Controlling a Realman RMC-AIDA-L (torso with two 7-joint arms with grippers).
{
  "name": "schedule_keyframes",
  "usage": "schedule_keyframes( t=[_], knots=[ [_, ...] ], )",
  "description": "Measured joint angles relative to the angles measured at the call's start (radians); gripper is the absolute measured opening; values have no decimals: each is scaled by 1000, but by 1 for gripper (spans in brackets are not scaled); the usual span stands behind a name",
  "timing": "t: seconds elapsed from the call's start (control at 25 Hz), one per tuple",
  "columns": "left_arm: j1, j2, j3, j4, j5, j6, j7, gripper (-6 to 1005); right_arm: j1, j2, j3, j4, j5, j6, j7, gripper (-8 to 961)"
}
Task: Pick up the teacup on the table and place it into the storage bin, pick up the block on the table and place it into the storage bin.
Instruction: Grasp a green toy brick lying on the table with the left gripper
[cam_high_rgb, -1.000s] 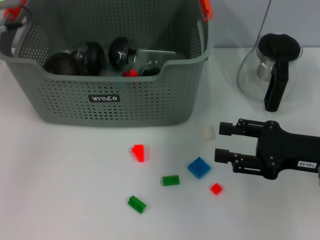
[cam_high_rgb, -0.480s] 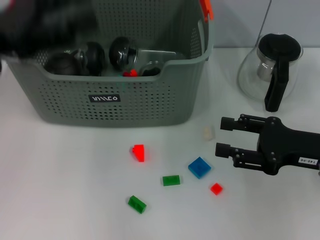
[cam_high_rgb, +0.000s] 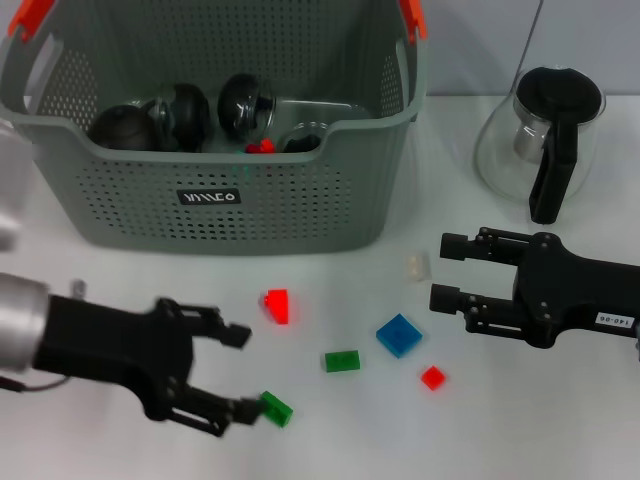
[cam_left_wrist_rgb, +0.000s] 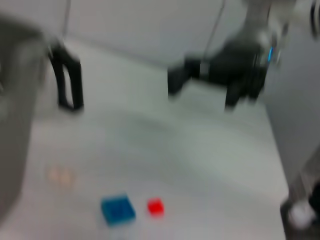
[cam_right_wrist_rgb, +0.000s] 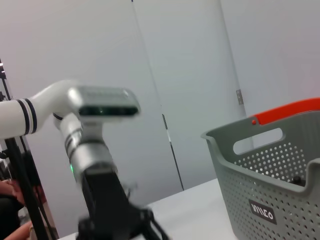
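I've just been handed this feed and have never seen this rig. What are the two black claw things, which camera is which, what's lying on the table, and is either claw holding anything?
The claws are the robot's two grippers. The head view looks down on the table: the left gripper is low beside a green block, the right gripper near a cream block. Both are open and hold nothing. The other two pictures come from cameras on the wrists, each showing the opposite arm. On the table lie loose blocks, among them a red block and a blue block, plus the grey storage bin with dark round items already inside and a glass teapot.
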Motion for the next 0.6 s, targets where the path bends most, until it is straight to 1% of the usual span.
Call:
schedule_keyframes(
  t=[0.04,0.16,0.28,0.32,0.44,0.6],
  knots=[
    [-3,-12,28,-9,33,-32,0,887,0,0,0,-1,0,0,0,716],
    [-3,-29,91,-31,70,-103,2,886,1,0,0,-2,0,0,1,716],
    [-10,-29,168,-85,81,-161,1,886,2,0,0,0,1,0,2,715],
    [-15,-29,179,-99,85,-167,1,886,2,0,0,0,1,0,2,715],
    [-32,-28,200,-137,94,-168,-3,885,1,0,0,2,1,0,2,715],
    [-37,-28,212,-152,105,-162,-31,885,0,0,0,1,1,0,2,715]
  ],
)
